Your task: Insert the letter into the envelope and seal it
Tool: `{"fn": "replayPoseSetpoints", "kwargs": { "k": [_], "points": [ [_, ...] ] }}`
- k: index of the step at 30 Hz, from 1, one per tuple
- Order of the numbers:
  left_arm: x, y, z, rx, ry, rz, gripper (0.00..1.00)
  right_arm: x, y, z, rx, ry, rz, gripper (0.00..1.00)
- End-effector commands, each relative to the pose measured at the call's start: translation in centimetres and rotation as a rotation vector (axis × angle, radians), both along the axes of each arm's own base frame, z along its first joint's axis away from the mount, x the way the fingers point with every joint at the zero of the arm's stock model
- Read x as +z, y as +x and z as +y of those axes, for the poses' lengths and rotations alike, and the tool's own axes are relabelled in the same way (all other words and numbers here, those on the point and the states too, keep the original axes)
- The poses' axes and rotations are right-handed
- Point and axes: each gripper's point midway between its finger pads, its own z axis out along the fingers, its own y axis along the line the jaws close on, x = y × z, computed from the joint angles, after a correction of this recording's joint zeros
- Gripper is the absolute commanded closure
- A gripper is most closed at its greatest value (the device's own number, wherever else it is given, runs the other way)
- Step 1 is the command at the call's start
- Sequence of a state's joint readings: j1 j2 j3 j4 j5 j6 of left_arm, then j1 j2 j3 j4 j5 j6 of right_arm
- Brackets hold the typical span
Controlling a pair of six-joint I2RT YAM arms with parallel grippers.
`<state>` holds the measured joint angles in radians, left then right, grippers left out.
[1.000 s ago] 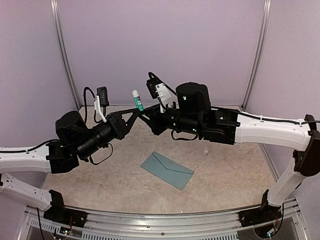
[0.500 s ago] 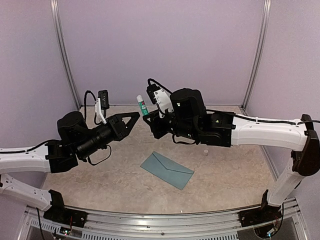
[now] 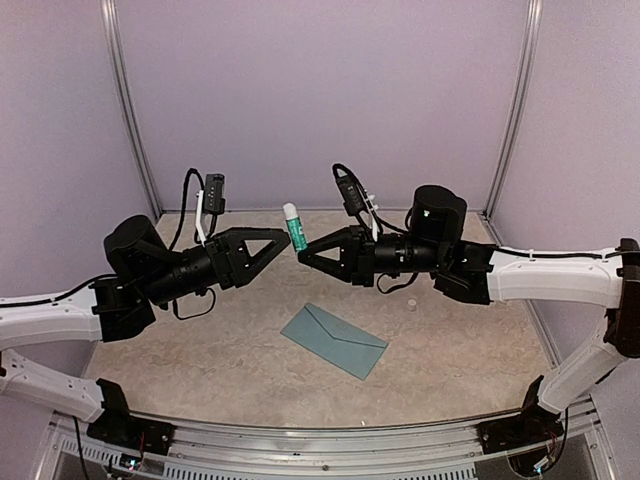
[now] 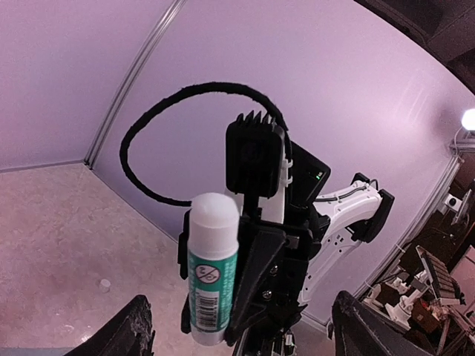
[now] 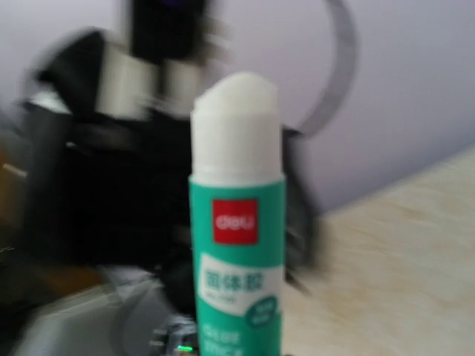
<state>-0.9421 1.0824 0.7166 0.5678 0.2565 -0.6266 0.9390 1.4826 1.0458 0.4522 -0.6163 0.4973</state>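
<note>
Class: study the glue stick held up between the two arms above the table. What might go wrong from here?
1. Only the right gripper grips the glue stick, low on its body. The left gripper has open jaws, so the stick may tilt or drop.
2. Both grippers' tips sit close together, so a clash is possible.
3. The stick's white top is a cap; if it comes off, the glue may smear the envelope in the wrong place.
</note>
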Motion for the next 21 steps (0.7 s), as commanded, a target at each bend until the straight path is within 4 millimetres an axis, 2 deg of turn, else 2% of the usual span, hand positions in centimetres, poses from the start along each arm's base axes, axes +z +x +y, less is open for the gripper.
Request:
{"fn": "replayPoseSetpoints", "kwargs": {
  "k": [1, 4, 8, 21],
  "points": [
    [0.7, -0.9, -1.3, -0.051, 0.022, -0.050, 0.21, 3.1, -3.3, -0.6, 0.211, 0.117, -0.028, 1.00],
    [0.8, -0.8, -1.2, -0.042, 0.015, -0.051, 0.24, 2.8, -3.3, -0.4, 0.221, 0.107, -0.019, 1.00],
    [1.2, -1.0, -1.2, -0.047, 0.001, -0.062, 0.37, 2.3, -3.1, -0.2, 0.216, 0.089, -0.007, 1.00],
    [1.7, -1.6, -1.7, -0.080, -0.017, -0.081, 0.64, 1.0, -2.4, 0.5, 0.197, 0.041, 0.023, 1.00]
  ]
}}
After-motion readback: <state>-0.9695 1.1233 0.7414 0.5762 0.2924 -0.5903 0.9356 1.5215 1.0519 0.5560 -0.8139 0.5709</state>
